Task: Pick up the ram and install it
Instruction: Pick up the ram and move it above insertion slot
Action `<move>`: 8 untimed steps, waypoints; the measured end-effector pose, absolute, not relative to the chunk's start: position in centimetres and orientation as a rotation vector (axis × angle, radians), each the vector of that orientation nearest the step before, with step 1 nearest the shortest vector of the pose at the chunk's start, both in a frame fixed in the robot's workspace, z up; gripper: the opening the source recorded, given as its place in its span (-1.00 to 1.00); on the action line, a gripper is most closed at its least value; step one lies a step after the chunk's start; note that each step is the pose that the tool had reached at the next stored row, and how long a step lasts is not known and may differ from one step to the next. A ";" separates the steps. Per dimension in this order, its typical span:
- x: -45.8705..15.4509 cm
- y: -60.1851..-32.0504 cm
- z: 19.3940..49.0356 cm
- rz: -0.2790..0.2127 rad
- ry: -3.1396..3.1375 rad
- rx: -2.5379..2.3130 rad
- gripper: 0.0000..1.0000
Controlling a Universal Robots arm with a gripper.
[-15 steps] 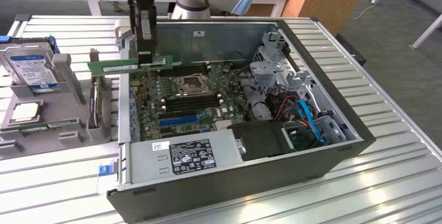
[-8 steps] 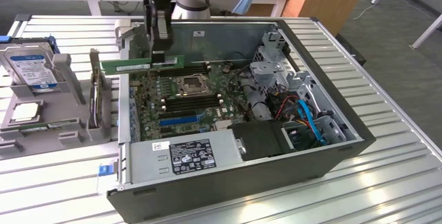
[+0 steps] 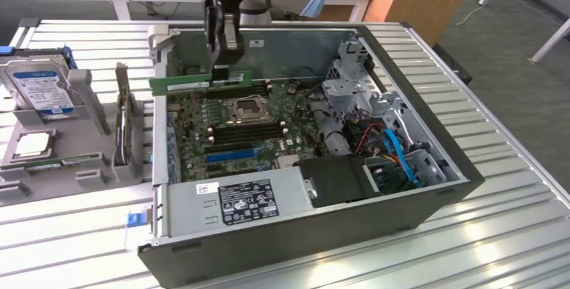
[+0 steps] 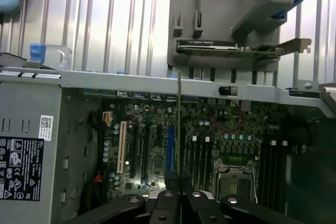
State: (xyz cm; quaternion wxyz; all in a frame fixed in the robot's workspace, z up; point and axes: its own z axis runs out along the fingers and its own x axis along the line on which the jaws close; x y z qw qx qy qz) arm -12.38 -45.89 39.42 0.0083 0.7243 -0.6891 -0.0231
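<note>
**Robot tool holds a memory stick over an open computer**

On the exterior view's left, a grey holder (image 3: 53, 162) sits on the slatted metal surface (image 3: 516, 235). It carries a hard drive (image 3: 40, 89) and, beside it, a dark expansion card (image 3: 125, 119) standing on edge. Just right of the holder lies an open computer case (image 3: 428, 189), its motherboard (image 3: 240, 129) exposed. The tool (image 3: 224, 65) reaches down from above, clamped on the ram (image 3: 183, 83). The ram is a green stick held level and on edge, above the board, near the black memory slots (image 3: 240, 95) beside the blue slot. In the wrist view the ram (image 4: 179, 124) shows edge-on, a thin line running out from the tool (image 4: 180, 182). Further right are a grey drive cage (image 3: 356, 95) and blue cables (image 3: 396, 159).
</note>
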 end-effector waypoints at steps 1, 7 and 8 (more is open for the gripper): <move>-12.1 -45.9 39.4 -0.072 -2.153 2.263 -0.76; -10.6 -45.9 39.4 -0.072 -2.153 2.263 -0.76; -10.3 -45.9 39.4 -0.072 -2.153 2.263 -0.76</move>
